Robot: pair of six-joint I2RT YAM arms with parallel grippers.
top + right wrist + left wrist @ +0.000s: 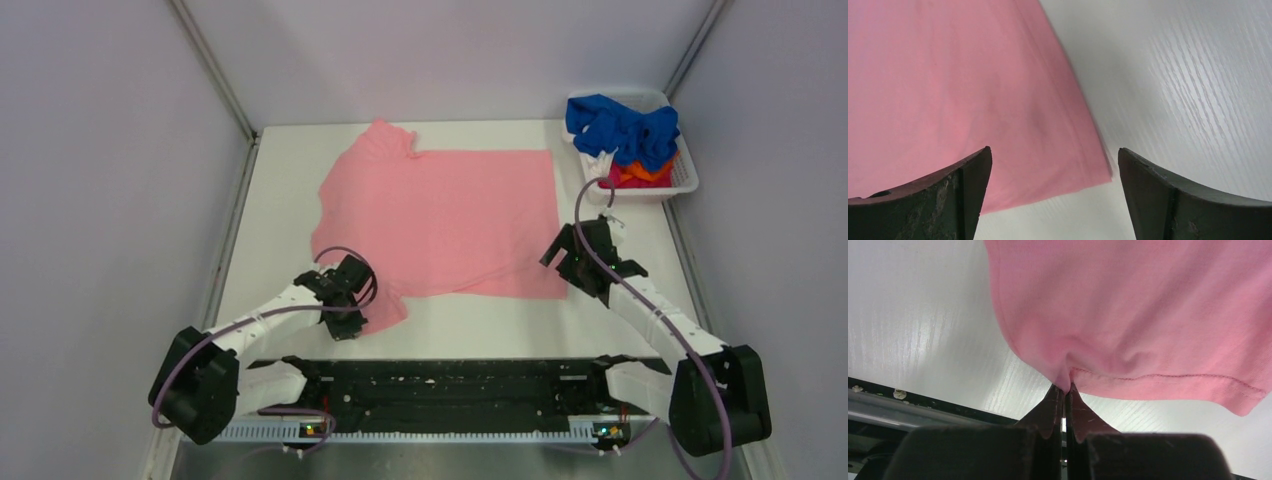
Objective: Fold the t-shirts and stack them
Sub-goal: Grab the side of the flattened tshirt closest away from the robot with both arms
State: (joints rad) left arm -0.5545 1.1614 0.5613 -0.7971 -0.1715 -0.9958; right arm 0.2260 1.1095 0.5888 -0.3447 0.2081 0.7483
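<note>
The salmon-pink t-shirt (445, 215) lies spread flat on the white table, collar to the left. My left gripper (352, 322) is shut on the hem of its near sleeve, a pinch of pink cloth (1066, 377) bunched between the fingertips. My right gripper (565, 262) is open and empty, hovering over the shirt's near right corner (1098, 170), which lies between its fingers (968, 175). Blue (620, 128), orange and red t-shirts are piled in the basket.
A white plastic basket (682, 183) stands at the far right corner of the table. Grey walls close in the table on three sides. The black base rail (440, 385) runs along the near edge.
</note>
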